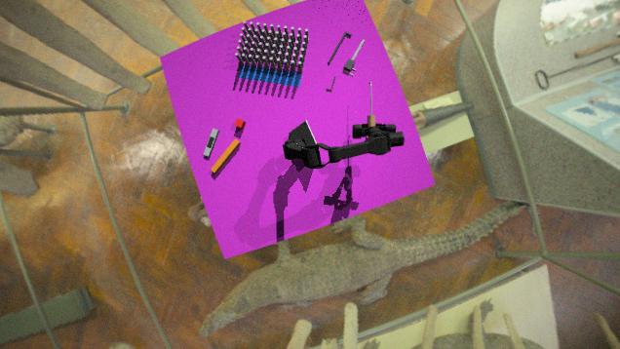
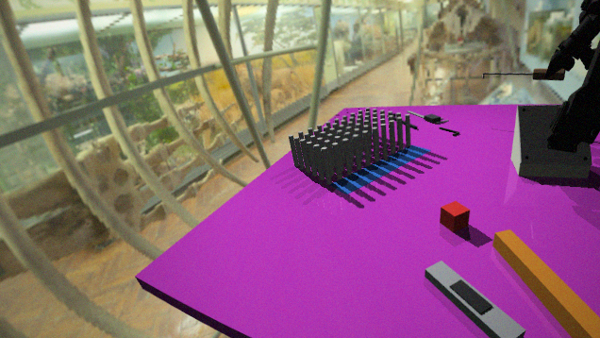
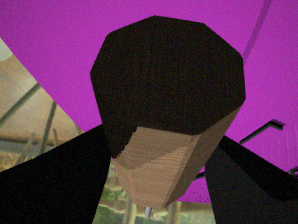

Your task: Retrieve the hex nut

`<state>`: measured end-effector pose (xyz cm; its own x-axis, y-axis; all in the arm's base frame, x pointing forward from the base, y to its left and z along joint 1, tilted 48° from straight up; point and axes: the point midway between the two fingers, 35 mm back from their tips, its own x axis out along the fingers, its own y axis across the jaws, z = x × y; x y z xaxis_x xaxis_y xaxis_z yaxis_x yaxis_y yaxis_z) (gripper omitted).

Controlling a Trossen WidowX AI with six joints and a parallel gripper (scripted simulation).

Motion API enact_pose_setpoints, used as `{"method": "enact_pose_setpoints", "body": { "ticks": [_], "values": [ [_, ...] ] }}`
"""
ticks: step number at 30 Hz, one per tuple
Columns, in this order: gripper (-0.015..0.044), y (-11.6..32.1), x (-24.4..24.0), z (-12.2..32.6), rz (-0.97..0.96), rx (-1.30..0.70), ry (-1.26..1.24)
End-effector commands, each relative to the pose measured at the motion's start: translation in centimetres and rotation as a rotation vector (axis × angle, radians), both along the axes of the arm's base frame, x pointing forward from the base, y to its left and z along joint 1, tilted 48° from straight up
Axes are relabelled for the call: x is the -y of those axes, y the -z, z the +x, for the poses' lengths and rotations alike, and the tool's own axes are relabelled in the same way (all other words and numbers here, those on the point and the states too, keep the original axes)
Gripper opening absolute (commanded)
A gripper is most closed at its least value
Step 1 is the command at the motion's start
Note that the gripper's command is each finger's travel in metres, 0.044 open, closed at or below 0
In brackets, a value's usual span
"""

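One hooked tool (image 1: 371, 119) (image 2: 542, 74) (image 3: 160, 175) clamped by wooden handle in our claw (image 1: 372, 129) (image 2: 553, 71) (image 3: 158, 136); shaft near level, well apart from spacers (image 1: 273, 46) (image 2: 354, 146).

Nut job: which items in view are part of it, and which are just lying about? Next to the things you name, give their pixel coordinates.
Part of the job:
- wooden-handled hook (image 1: 371, 120) (image 2: 544, 72) (image 3: 155, 170), held in the gripper (image 1: 373, 131) (image 2: 556, 71)
- metal spacers (image 1: 273, 46) (image 2: 351, 143)
- blue taped strip (image 1: 271, 76) (image 2: 348, 185)

Just lying about:
- red cube (image 1: 240, 123) (image 2: 454, 216)
- orange bar (image 1: 225, 156) (image 2: 542, 278)
- grey bar with dark inset (image 1: 214, 135) (image 2: 507, 326)

Other tools near the spacers: possible alternatives. Nut: not visible.
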<state>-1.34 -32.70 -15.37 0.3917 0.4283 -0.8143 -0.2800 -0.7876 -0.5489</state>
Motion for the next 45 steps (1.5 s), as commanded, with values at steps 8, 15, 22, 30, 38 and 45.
{"method": "enact_pose_setpoints", "body": {
  "ticks": [8,15,22,30,38,45],
  "values": [
    [0.0000,0.6,-0.2,-0.2,0.002,-0.007,0.013],
    [0.0000,1.3,-0.7,-0.5,0.002,-0.007,0.013],
    [0.0000,2.0,-1.2,-0.7,0.001,-0.008,0.013],
    [0.0000,2.8,-1.8,-0.9,0.001,-0.008,0.014],
    [0.0000,3.5,-2.4,-1.1,0.001,-0.009,0.014],
    [0.0000,4.2,-2.9,-1.2,0.001,-0.009,0.014]
  ]
}}
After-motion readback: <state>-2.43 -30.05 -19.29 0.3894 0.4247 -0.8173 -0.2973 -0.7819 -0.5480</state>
